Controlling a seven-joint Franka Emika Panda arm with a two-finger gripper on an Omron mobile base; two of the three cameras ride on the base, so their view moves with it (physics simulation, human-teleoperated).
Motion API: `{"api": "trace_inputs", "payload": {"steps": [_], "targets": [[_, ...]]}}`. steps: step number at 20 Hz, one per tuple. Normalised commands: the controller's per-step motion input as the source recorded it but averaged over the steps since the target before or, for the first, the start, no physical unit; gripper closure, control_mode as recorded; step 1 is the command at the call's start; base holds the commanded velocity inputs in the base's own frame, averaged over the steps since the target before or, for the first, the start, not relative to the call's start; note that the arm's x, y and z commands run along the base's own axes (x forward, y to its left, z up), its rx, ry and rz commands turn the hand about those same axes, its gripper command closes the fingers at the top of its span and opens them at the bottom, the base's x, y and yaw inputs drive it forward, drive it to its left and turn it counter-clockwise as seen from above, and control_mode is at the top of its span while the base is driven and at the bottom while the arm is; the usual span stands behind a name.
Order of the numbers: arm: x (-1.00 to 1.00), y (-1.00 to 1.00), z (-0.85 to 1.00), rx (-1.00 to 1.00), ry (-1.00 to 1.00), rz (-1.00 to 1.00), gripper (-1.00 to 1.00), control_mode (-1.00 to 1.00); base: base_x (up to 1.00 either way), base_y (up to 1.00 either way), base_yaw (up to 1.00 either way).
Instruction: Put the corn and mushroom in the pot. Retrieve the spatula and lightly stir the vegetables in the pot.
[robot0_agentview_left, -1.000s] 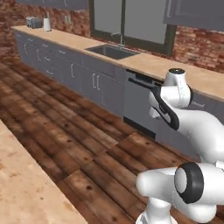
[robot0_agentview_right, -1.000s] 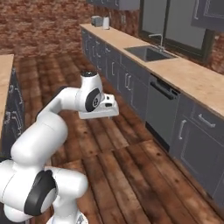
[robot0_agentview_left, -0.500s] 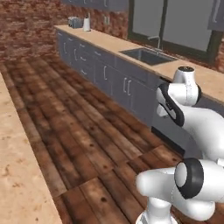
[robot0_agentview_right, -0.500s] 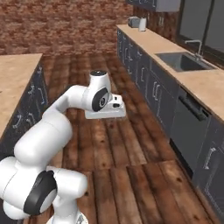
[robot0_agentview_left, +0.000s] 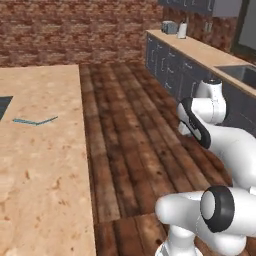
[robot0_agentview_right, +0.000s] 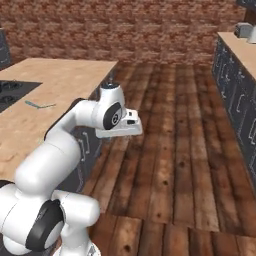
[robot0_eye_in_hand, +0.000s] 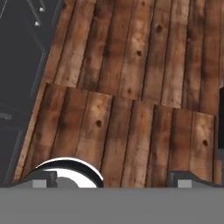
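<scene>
The hand (robot0_eye_in_hand: 112, 177) is hanging over the wooden floor (robot0_eye_in_hand: 131, 87) with its fingers spread wide and nothing between them, beside dark cabinet fronts (robot0_eye_in_hand: 19, 65). The spatula (robot0_agentview_left: 34, 121) is lying flat on the tan desk (robot0_agentview_left: 45, 170) well to the arm's left, near a dark cooktop corner (robot0_agentview_right: 12, 92); in the right base view it is showing as a thin teal strip (robot0_agentview_right: 40, 104). No writing is showing legibly anywhere.
</scene>
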Motion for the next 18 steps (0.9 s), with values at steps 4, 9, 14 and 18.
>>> {"api": "trace_inputs", "payload": {"steps": [4, 9, 14, 18], "targets": [[0.0, 0.0, 0.0, 0.0, 0.0, 0.0, -1.0, 1.0, 0.76, 0.0, 0.51], [0.0, 0.0, 0.0, 0.0, 0.0, 0.0, -1.0, 1.0, 0.79, -0.1, 0.44], [0.0, 0.0, 0.0, 0.0, 0.0, 0.0, -1.0, 1.0, 0.8, -0.14, 0.41], [0.0, 0.0, 0.0, 0.0, 0.0, 0.0, -1.0, 1.0, 0.73, -0.21, 0.42]]}}
